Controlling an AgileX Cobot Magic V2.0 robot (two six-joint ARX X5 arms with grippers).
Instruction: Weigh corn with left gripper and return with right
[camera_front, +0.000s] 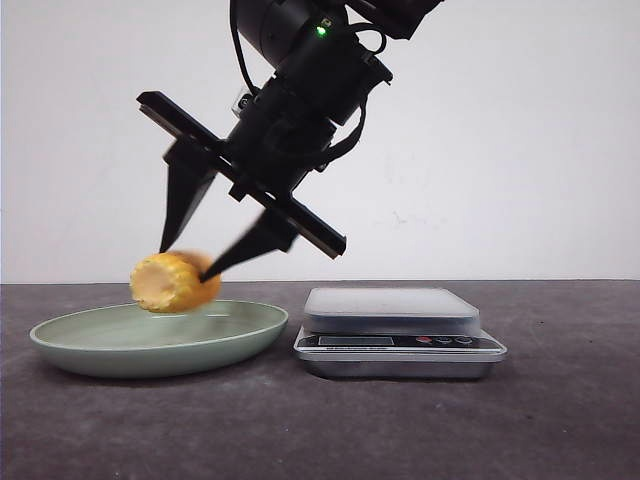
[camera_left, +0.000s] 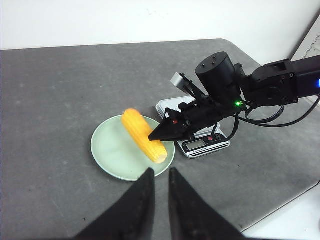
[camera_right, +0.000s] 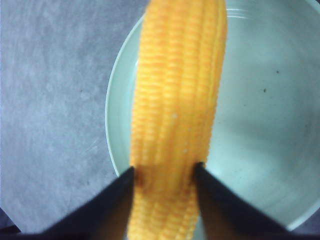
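The corn (camera_front: 172, 282) is a yellow-orange cob low over the pale green plate (camera_front: 60, 345); I cannot tell whether it touches the plate. My right gripper (camera_front: 184, 262) reaches down from above and is opening around it. In the right wrist view both black fingers of the right gripper (camera_right: 164, 168) are at the sides of the corn (camera_right: 175, 100). The left gripper (camera_left: 160, 171) hangs back from the plate (camera_left: 107, 150). Its fingers are nearly together with nothing between them. From there I see the corn (camera_left: 144, 135) lying across the plate's right half.
A silver kitchen scale (camera_front: 390, 305) stands just right of the plate, its platform bare. In the left wrist view the right arm (camera_left: 260, 85) reaches over the scale (camera_left: 200, 144). The dark table's edge (camera_left: 280, 210) runs close by.
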